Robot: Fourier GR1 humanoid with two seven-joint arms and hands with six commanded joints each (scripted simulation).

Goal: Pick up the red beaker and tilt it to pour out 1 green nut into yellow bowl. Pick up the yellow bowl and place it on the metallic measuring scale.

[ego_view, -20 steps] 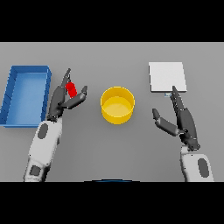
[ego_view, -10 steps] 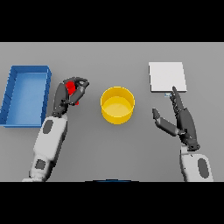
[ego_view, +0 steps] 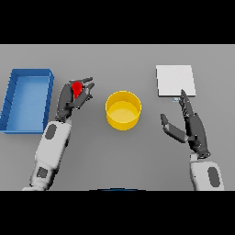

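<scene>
While the grey tabletop [ego_view: 119, 59] spreads under everything, a blue tray [ego_view: 27, 100] lies at its far left edge. At the far right rests the flat metallic measuring scale [ego_view: 175, 81], pale and square. Between them, near the middle, stands the yellow bowl [ego_view: 123, 110], upright. Near the scale's front edge, to the bowl's right, the right robot hand [ego_view: 190, 128] is held with fingers straight and apart, gripping nothing. Just left of the bowl and right of the tray, the left robot hand [ego_view: 73, 98] is clamped round the red beaker [ego_view: 76, 88], of which only the top shows between thumb and fingers.
</scene>
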